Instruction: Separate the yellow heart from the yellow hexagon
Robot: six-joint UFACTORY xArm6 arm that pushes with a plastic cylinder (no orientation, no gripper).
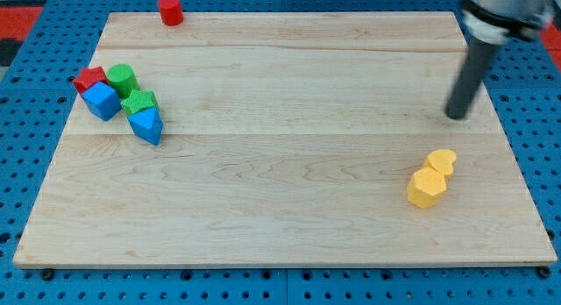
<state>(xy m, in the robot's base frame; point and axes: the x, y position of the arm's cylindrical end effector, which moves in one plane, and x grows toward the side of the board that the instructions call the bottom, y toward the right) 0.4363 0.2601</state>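
Note:
The yellow heart (442, 161) lies at the view's lower right of the wooden board (280, 209). The yellow hexagon (427, 187) sits just below and left of it, touching it. My tip (456, 116) rests on the board above the heart, slightly to its right, a short gap away from it. The rod rises from the tip toward the view's top right corner.
A cluster at the view's left holds a red block (88, 78), a green cylinder (121, 79), a blue cube (102, 101), a green block (139, 102) and a blue triangle (146, 125). A red cylinder (170, 9) stands at the top edge.

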